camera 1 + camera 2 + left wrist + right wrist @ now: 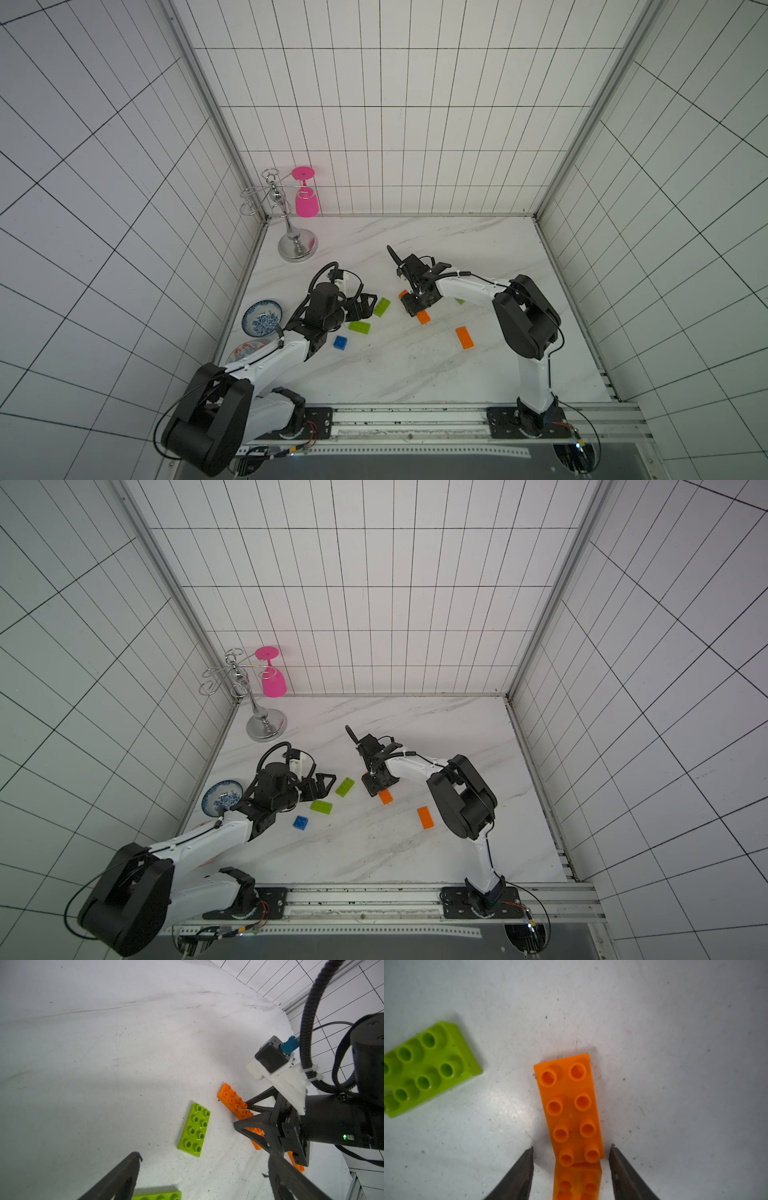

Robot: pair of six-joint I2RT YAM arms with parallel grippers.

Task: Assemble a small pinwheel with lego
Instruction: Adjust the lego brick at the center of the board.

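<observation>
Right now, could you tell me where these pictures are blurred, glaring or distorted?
Right wrist view: orange brick sharp, glare on the table beside it. Left wrist view: left gripper blurred, table edge curved. Both top views: sharp throughout.

Marble table: scattered lego, chrome rack.

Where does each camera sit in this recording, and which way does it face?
Top views: stereo pair high above the arm bases, looking down on the white marble tabletop; both arms show whole, including left gripper and right gripper.
Left wrist: behind the open left gripper, facing across the tabletop at a lime-green studded brick; its two fingers and the right gripper show.
Right wrist: above the open right gripper, looking down on overlapping orange studded bricks; only its fingertips show.
Shared: both wrist views show those orange bricks.
</observation>
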